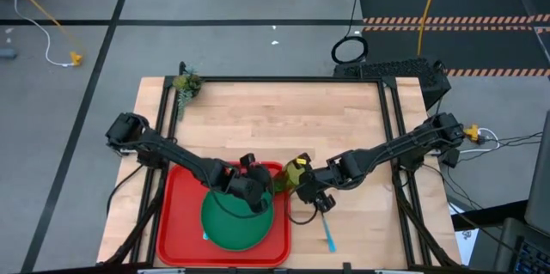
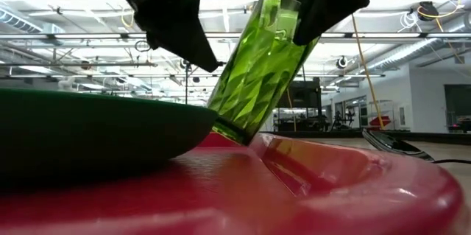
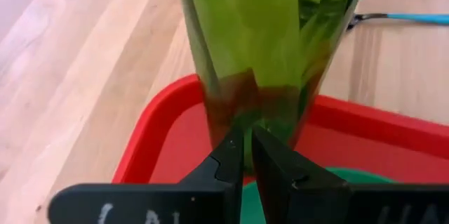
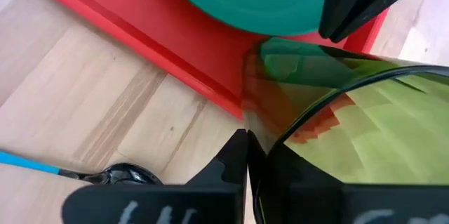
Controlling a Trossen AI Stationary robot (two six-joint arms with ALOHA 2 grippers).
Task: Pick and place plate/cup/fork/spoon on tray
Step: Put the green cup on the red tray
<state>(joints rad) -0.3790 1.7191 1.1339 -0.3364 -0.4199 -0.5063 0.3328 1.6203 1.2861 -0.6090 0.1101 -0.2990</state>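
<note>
The wooden table (image 1: pixel 344 119) is carrying my bright-red tray (image 1: pixel 176 222) at its near edge, and the round dark-green plate (image 1: pixel 236 222) is lying flat inside it. My right claw (image 1: pixel 302 179) is clamping the rim of the translucent olive-green cup (image 2: pixel 257 65), which is tilting with its base touching the tray's rim. My left claw (image 1: pixel 245 190) is hovering over the plate, fingers (image 3: pixel 231 161) together. The spoon (image 1: pixel 327 227) is lying just beside the tray.

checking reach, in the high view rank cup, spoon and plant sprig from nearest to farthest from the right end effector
From the right end effector:
1. cup, held tilted at the tray's right rim.
2. spoon, on bare table right of the tray.
3. plant sprig, far left table corner.
</note>
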